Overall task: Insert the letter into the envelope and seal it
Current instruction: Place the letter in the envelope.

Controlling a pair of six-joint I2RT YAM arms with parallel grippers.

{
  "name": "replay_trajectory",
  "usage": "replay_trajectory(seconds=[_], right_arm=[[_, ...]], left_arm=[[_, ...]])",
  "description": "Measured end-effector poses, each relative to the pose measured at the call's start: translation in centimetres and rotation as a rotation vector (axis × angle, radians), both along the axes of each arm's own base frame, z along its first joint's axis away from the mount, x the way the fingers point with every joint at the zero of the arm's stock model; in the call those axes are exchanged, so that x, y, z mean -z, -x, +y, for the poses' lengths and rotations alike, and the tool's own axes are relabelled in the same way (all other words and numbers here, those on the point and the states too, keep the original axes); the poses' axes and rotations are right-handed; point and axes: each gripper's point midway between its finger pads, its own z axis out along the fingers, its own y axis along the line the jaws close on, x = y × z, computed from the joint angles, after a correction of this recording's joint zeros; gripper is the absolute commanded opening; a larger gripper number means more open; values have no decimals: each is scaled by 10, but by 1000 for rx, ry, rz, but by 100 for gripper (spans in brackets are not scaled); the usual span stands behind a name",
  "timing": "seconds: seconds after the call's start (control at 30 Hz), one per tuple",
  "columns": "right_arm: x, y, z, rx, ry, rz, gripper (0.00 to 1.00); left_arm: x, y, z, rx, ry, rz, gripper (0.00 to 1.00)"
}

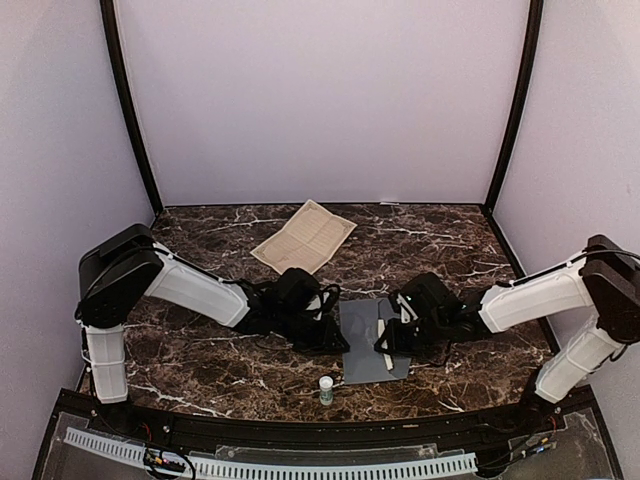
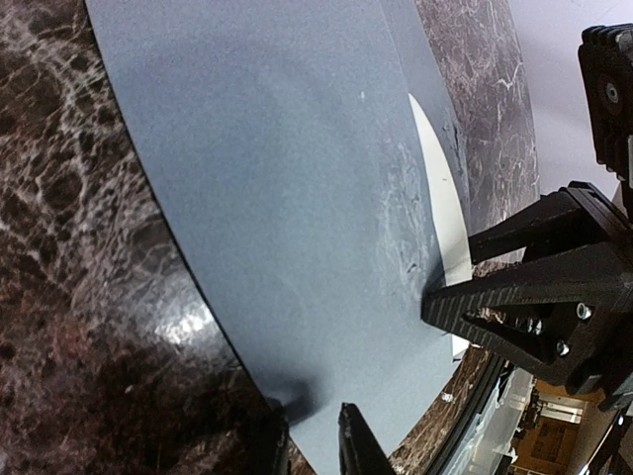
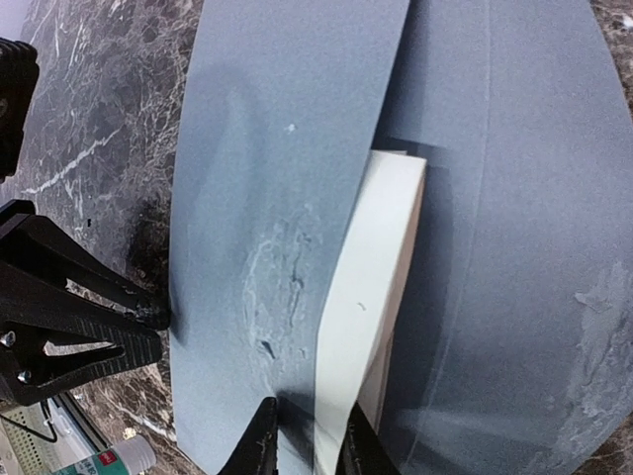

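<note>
Envelope (image 1: pixel 362 345) laid flat on table (image 1: pixel 450 240), left gripper (image 2: pixel 312 440) set at its left edge, right gripper (image 3: pixel 307 440) at the white letter tucked in it, jaws narrowed, grasp cannot be told.

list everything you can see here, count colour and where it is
slate-grey rectangular paper envelope: one, grey, flat at the table's centre
white folded paper letter: one, white, partly tucked into the envelope
tan printed paper sheet: one, tan, flat at the far centre
small white plastic bottle: one, white with some green, near edge, in front of the envelope
dark brown marble table: one, brown with white veins, under everything
pale lilac enclosure walls: three, lilac, back and both sides
robot arms: two, white and black, reaching in from each side
left hand: one, black, at the envelope's left edge
right hand: one, black, at the envelope by the letter
</note>
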Motion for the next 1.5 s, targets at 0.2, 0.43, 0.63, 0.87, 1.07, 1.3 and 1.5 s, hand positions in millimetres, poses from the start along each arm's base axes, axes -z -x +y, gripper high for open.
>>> replay_trajectory(seconds=[0.2,0.43,0.63,0.87,1.07,1.3,1.5], right_arm=[[0,1,8,-11,2,2,22],[-5,2,4,2,30,-10,36],[-26,1,-10,36,52,-53,44],[-39,-2,-19,73,56,-97,41],[-19,0,-28,85,113,-69,29],[1,3,-30,77,162,-36,20],[2,0,-26,74,152,-44,12]], left_arm=[[0,0,-1,1,-2,1,17],[0,1,-3,9,-20,-13,17],[1,0,-3,12,-26,-28,17],[1,1,-3,16,-29,-31,17],[0,1,-3,16,-29,-31,17],[1,1,-3,16,-29,-31,17],[1,1,-3,16,-30,-30,16]])
